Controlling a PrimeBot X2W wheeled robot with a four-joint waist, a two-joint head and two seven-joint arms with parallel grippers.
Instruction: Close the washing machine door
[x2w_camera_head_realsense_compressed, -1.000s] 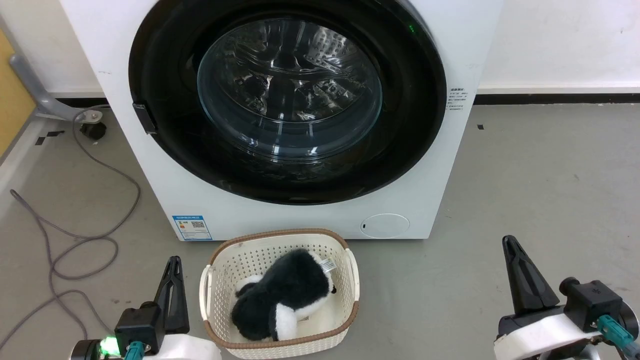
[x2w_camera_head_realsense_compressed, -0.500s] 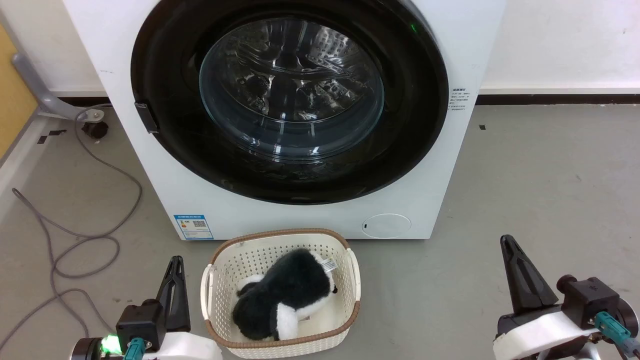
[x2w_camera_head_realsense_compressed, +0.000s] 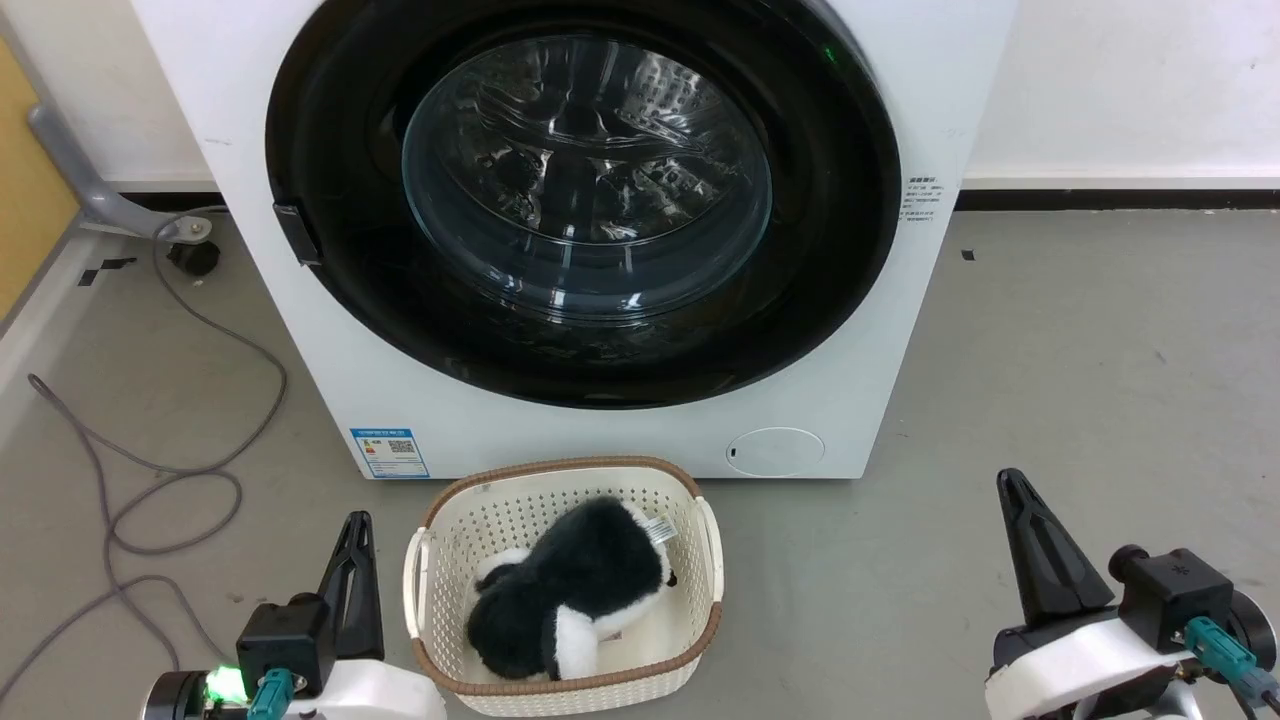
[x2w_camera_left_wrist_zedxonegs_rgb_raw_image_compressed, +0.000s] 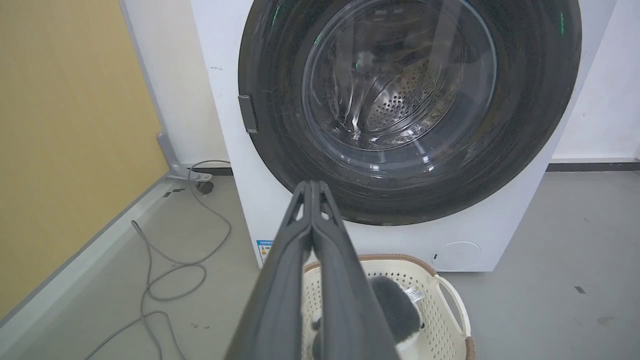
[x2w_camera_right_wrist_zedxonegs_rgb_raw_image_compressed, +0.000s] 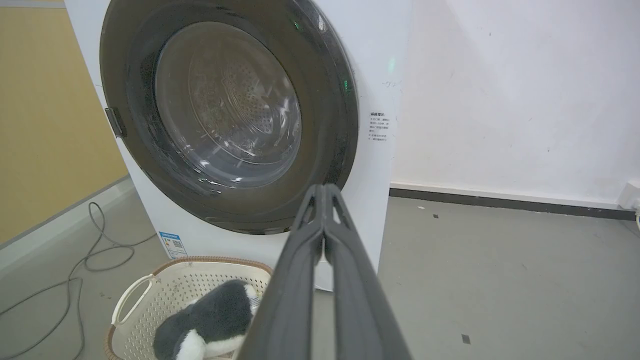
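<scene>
left hand (x2w_camera_left_wrist_zedxonegs_rgb_raw_image_compressed: 311, 188): fingers pressed together, clenched on nothing, low beside the basket (x2w_camera_head_realsense_compressed: 560, 466), well apart from the door
right hand (x2w_camera_right_wrist_zedxonegs_rgb_raw_image_compressed: 325, 189): same, clenched and empty, low over the floor off the machine's right corner
change: over the last second the whole head view slides slightly sideways, so it is a camera shift; hands barely move
washing machine door (x2w_camera_head_realsense_compressed: 585, 200): same as before, flush in the washing machine (x2w_camera_head_realsense_compressed: 560, 440) front, side tab (x2w_camera_head_realsense_compressed: 297, 235) against the panel, no gap seen
task: door looks latched, likely done; hands at rest
basket: plush toy (x2w_camera_head_realsense_compressed: 580, 590) inside, just before the machine
</scene>
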